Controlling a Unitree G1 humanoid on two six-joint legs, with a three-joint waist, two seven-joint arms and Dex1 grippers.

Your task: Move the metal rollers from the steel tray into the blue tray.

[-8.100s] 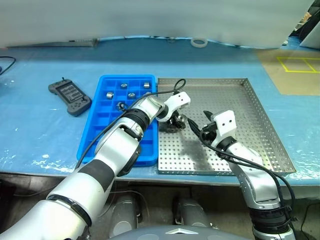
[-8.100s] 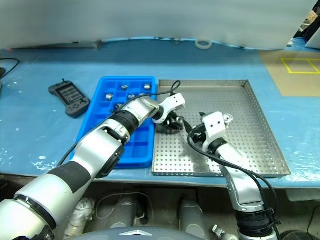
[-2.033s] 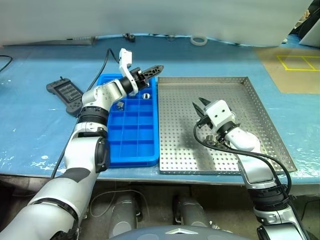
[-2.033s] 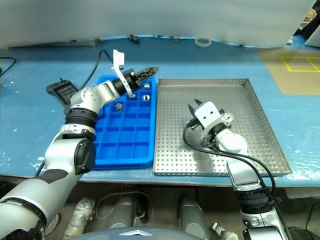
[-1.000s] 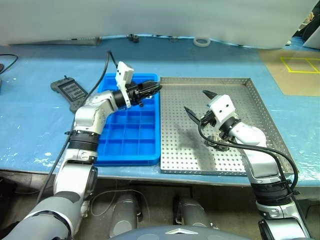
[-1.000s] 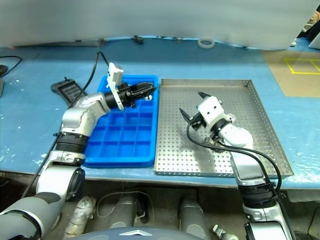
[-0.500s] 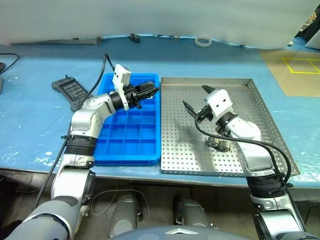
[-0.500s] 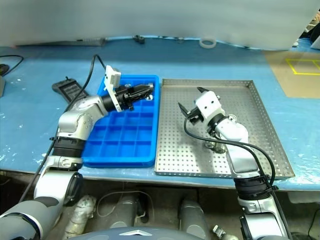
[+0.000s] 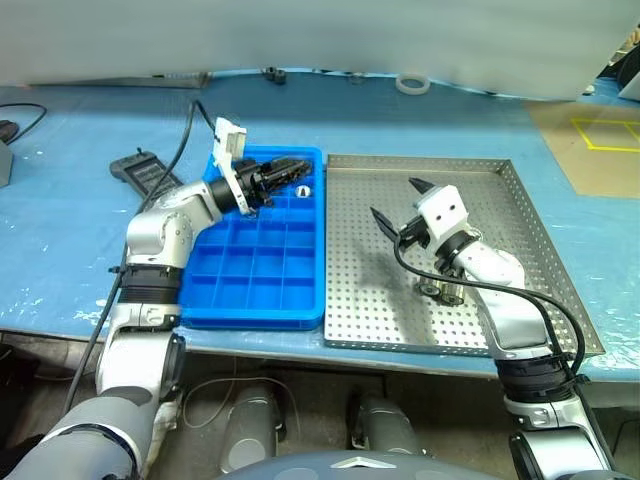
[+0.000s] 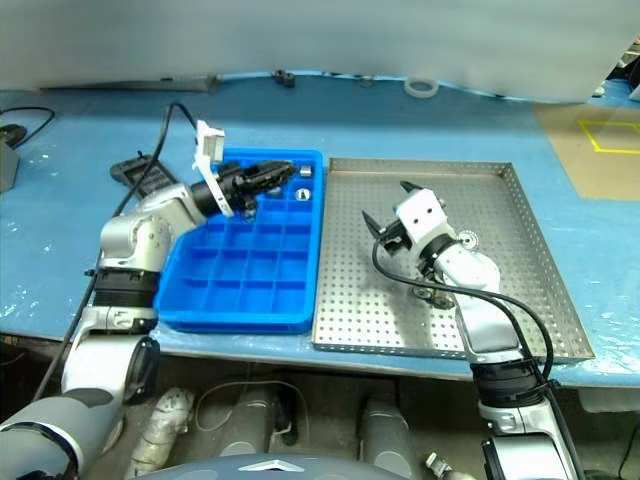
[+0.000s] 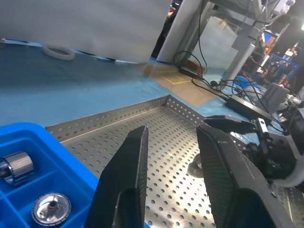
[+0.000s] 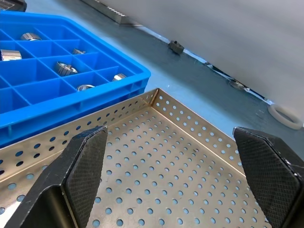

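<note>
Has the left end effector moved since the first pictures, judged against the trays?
Yes. The left end effector was low over the steel tray; now it hangs above the blue tray's far end, empty.

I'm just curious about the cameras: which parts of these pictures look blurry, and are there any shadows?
Left wrist view: the end effector fingers up close look soft, and the background clutter is hazy. Left eye view: the right arm casts a dull shadow on the steel tray. Right wrist view: the blue tray looks crisp.

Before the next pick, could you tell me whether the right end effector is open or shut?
Open: the right end effector shows its fingers spread wide over the steel tray.
</note>
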